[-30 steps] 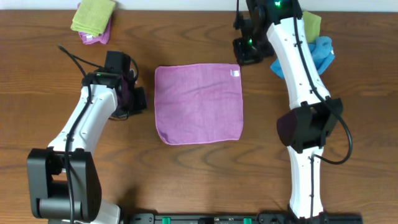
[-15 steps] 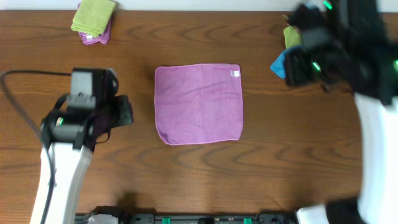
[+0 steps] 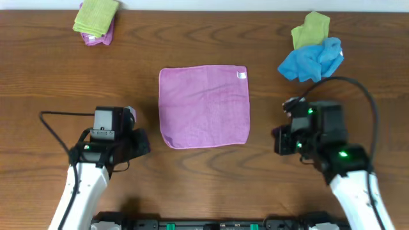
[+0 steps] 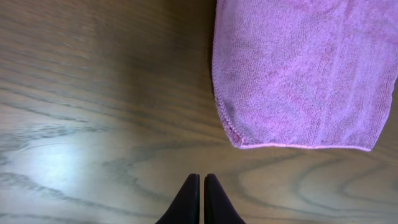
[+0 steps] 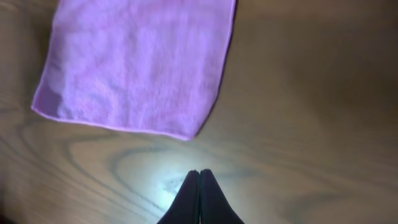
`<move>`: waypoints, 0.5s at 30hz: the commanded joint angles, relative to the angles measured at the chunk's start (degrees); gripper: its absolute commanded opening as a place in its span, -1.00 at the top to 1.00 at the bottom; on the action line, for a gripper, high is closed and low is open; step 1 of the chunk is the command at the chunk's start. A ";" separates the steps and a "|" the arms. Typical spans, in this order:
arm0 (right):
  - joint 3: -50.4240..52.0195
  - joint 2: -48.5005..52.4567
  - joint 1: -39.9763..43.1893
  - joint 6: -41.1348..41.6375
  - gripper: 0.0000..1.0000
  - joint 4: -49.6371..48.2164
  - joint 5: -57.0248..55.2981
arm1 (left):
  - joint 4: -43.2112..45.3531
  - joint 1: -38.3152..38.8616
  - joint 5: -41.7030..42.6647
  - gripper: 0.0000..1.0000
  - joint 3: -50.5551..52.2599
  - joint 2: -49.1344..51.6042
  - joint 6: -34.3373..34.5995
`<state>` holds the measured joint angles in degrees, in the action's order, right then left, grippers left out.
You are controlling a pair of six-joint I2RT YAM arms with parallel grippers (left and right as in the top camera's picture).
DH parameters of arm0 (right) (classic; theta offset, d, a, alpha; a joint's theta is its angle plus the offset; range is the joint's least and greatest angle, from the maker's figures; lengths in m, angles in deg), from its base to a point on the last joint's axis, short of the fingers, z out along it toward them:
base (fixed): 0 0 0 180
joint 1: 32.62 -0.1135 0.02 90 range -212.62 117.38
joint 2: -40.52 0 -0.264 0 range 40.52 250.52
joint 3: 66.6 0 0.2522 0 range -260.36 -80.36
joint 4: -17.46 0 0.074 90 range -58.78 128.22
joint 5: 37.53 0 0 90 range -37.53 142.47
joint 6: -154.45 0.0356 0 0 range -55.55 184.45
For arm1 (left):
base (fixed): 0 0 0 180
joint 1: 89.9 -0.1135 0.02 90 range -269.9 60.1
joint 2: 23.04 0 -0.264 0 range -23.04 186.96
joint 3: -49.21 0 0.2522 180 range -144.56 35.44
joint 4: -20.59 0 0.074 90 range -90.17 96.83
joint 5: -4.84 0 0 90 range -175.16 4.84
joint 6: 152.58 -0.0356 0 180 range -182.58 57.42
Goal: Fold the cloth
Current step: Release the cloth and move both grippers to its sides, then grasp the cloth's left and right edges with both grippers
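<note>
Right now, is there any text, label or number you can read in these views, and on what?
None readable. The small white tag at a corner of the cloth is too small to read; nothing else shows writing.

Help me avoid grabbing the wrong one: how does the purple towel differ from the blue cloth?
The purple towel is mauve; the blue cloth is bright blue. The purple towel lies spread flat as a square, while the blue cloth is bunched in a heap. The purple towel sits alone mid-table with a white tag at one corner; the blue cloth sits far right against a yellow-green cloth, a small white tag at its right edge. Both rest on the wooden table.
</note>
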<state>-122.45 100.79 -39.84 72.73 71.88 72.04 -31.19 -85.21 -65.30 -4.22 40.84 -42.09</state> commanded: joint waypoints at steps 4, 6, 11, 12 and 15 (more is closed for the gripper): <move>8.81 10.78 6.32 4.39 0.97 -10.84 17.84 | 4.57 -0.55 7.91 0.88 0.28 9.16 1.40; 9.60 13.92 9.88 0.52 0.97 -12.92 24.74 | 4.70 -1.75 10.21 0.88 0.28 10.69 0.79; 11.39 17.31 15.87 -1.27 0.97 -17.79 30.01 | 5.25 -5.29 11.76 0.81 0.28 11.15 -0.37; 11.56 18.32 15.50 -0.92 0.97 -19.65 30.01 | 6.19 -5.46 12.11 0.77 0.28 11.65 -0.35; 11.56 21.77 14.64 1.31 0.65 -23.39 30.01 | 9.86 -5.40 16.57 0.75 0.28 14.78 -0.33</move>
<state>-111.26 120.55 -24.67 73.30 49.70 98.77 -22.23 -90.44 -52.76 -4.15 53.32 -41.78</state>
